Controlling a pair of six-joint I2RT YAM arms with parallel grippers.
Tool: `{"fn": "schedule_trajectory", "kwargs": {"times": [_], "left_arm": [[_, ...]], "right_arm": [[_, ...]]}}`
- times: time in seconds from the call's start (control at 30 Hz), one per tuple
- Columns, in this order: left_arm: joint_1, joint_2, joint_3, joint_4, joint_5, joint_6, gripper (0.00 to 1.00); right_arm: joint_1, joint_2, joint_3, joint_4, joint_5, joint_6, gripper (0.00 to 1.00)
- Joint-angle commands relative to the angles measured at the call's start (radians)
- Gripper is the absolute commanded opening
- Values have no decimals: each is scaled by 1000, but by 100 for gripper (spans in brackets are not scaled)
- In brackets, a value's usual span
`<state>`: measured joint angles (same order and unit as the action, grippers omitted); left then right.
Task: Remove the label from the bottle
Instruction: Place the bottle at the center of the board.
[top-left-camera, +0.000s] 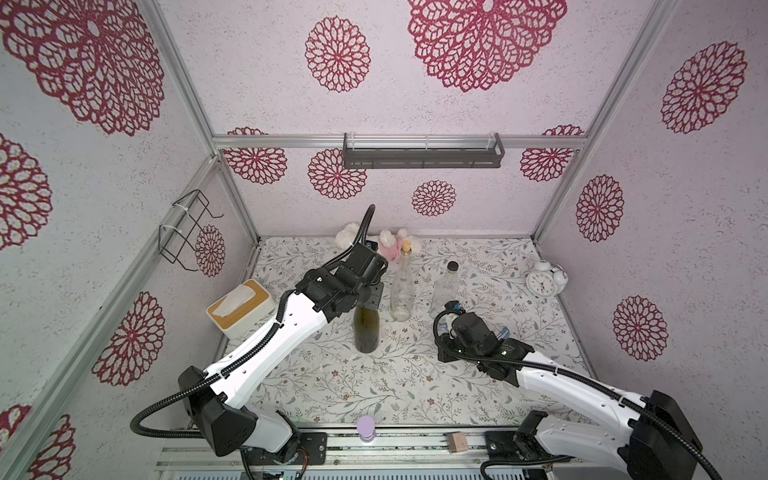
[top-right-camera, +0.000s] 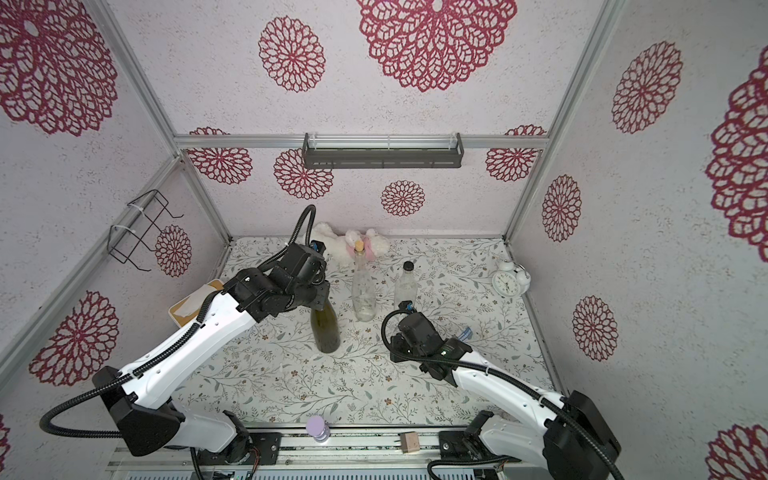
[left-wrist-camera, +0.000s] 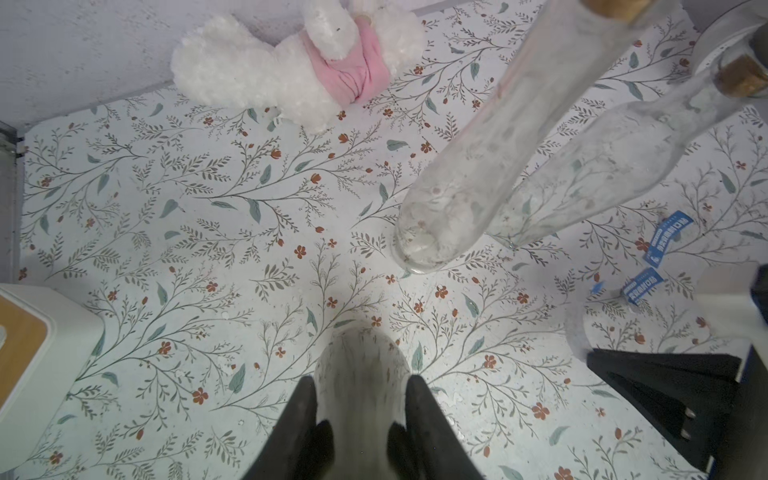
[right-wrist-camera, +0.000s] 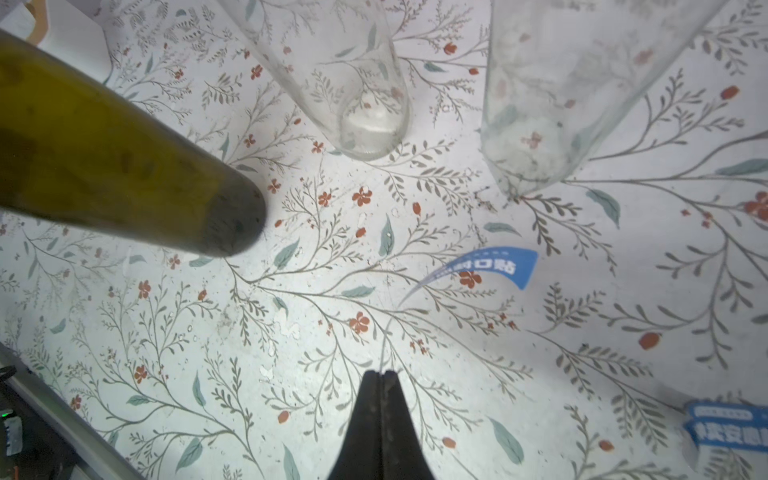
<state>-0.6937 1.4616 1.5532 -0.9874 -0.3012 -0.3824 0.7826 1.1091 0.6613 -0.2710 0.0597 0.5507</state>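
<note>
- Bottle (top-left-camera: 365, 332): dark green glass, upright, approx mid-table, bare sides.
- Label (right-wrist-camera: 494, 266): clear curled strip w/ blue printed end, off bottle, to its right.

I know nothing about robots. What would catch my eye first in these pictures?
The dark green bottle standing mid-table stands out most, its neck gripped from above by the left gripper. To its right, the right gripper is pinched shut on a curling blue label. A corked clear bottle and a black-capped clear bottle stand just behind.
</note>
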Motion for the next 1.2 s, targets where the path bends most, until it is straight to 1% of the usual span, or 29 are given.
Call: {"fn": "schedule_trajectory", "kwargs": {"times": [0.0, 0.23, 0.37, 0.47, 0.53, 0.57, 0.7, 0.77, 1.07, 1.17], "left_arm": [[25, -12, 44, 127, -36, 49, 0], [62, 7, 45, 192, -45, 90, 0], [75, 8, 34, 243, -51, 112, 0], [92, 2, 13, 288, -56, 120, 0], [102, -2, -4, 321, -40, 128, 0], [106, -2, -7, 328, -36, 130, 3], [110, 16, 4, 316, -36, 135, 7], [111, 22, 1, 316, -37, 136, 12], [118, 47, 19, 300, -26, 139, 21], [120, 55, 19, 300, -19, 135, 22]], "right_arm": [[-25, -34, 2, -106, 19, 5, 0], [-89, -48, -30, -129, -6, -3, 0], [-109, -54, -56, -125, -10, 5, 0], [-117, -46, -58, -143, -1, 2, 0], [-117, -33, -46, -173, 21, -9, 0], [-117, -27, -40, -186, 28, -14, 0], [-117, -7, -25, -203, 33, -23, 0], [-117, 6, -20, -201, 24, -26, 0], [-117, 20, -34, -160, 25, -25, 0], [-117, 23, -40, -153, 21, -25, 0]]}}
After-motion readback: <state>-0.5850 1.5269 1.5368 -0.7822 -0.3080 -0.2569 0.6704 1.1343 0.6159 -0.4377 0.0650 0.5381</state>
